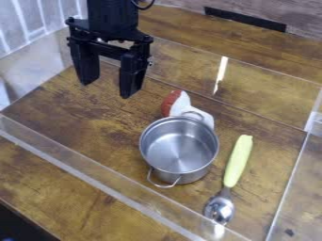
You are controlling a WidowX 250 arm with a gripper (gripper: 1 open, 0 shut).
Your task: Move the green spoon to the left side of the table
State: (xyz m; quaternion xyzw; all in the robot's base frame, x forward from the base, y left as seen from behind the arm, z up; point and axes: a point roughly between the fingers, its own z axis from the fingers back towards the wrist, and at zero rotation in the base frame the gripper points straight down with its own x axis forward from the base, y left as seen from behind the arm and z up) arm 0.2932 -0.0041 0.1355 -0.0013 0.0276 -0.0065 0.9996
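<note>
The green spoon (234,173) lies on the table (75,122) at the right, its yellow-green handle pointing away and its shiny silver bowl toward the near edge. My gripper (105,83) hangs above the table's left-middle part, pointing down, with its two black fingers (128,79) standing apart and nothing between them. It is well to the left of the spoon, with the pot between them.
A silver metal pot (179,151) stands just left of the spoon. A red-capped white mushroom toy (179,104) lies behind the pot. Clear acrylic walls (113,184) edge the tabletop at the front, right and back.
</note>
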